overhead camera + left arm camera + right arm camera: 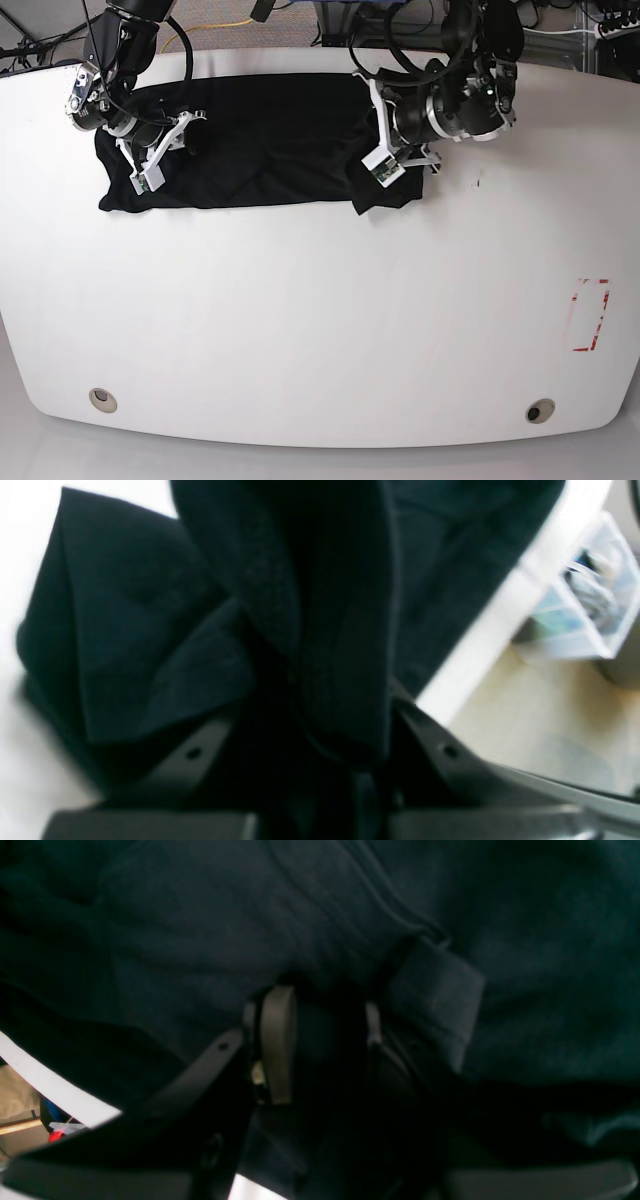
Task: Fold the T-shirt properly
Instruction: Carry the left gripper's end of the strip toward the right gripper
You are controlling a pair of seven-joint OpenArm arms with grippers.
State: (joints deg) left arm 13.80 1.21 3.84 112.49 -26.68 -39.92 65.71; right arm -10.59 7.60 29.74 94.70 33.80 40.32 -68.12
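The black T-shirt lies spread sideways along the far part of the white table. Its right end is bunched and folded over. My left gripper is at that right end; in the left wrist view a fold of the T-shirt runs between the jaws and hides the fingertips. My right gripper is at the shirt's left end. In the right wrist view its grey pads pinch dark T-shirt cloth near a hemmed edge.
A red rectangular outline is marked on the table at the right. Two round holes sit near the front edge. Past the table's edge a clear plastic bin stands on the floor.
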